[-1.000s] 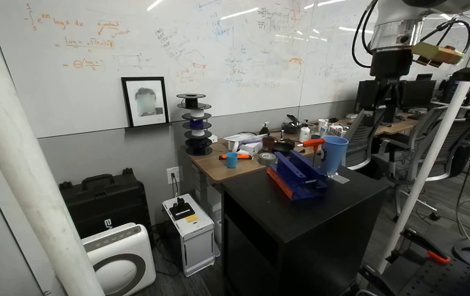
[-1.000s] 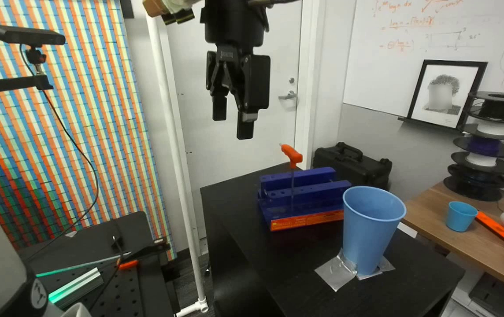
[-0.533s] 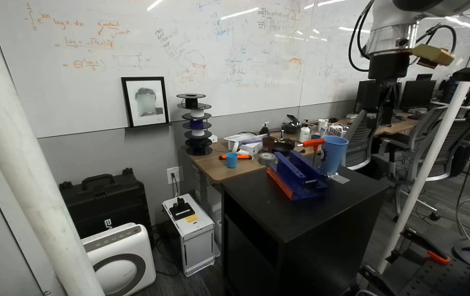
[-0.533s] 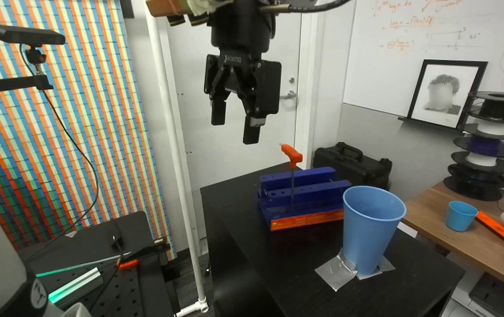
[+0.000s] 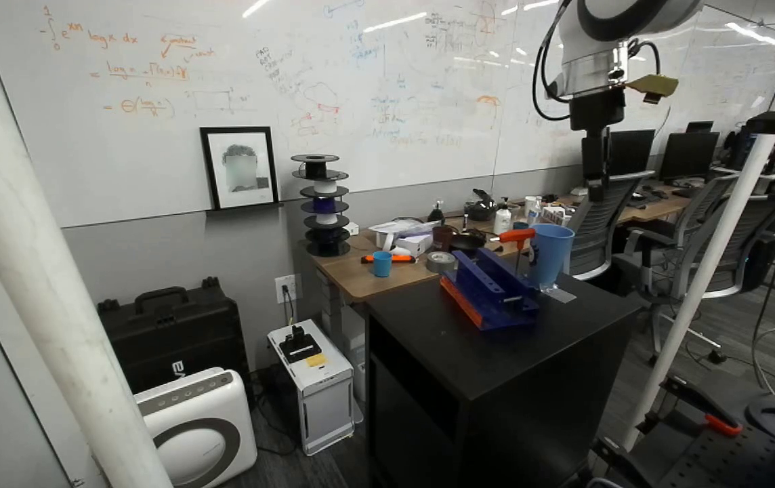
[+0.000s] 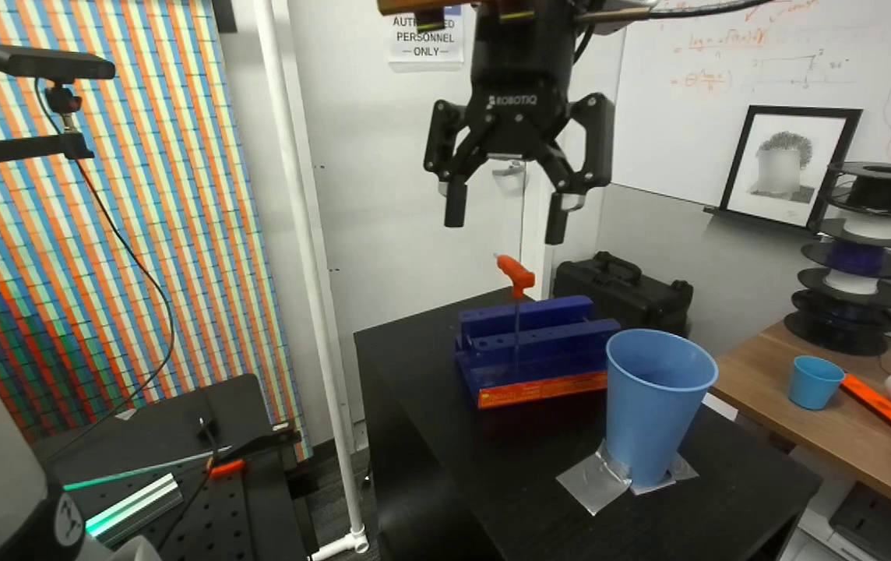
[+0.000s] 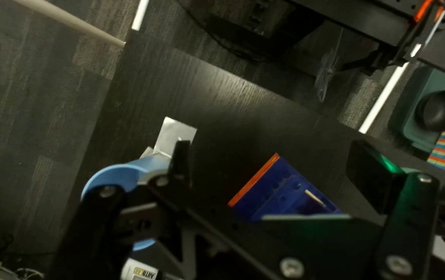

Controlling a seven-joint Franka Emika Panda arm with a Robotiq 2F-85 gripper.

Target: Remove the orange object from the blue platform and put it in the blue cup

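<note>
The orange object is a T-shaped orange handle (image 5: 516, 235) (image 6: 517, 274) on a thin metal shaft. It stands upright in the dark blue platform (image 5: 496, 288) (image 6: 543, 343), which has an orange strip along one side. The light blue cup (image 5: 551, 252) (image 6: 654, 409) stands upright beside the platform, taped down. My gripper (image 5: 595, 190) (image 6: 505, 216) is open and empty, pointing down above the height of the handle. In the wrist view the open fingers (image 7: 279, 168) frame part of the platform (image 7: 271, 188). The cup (image 7: 115, 177) is partly covered by a finger there, and the orange handle is hidden.
Platform and cup stand on a black cabinet (image 5: 442, 339) (image 6: 445, 436). Silver tape (image 6: 595, 479) holds the cup's base. A wooden desk (image 6: 757, 366) with a smaller blue cup (image 6: 815, 382) and spools (image 6: 854, 265) is nearby. A white pole (image 5: 719, 224) (image 6: 305, 234) rises close to the cabinet.
My gripper has moved left in an exterior view and right in an exterior view, above the orange handle there. It has turned, so both fingers show spread apart. Handle, platform and cup have not moved.
</note>
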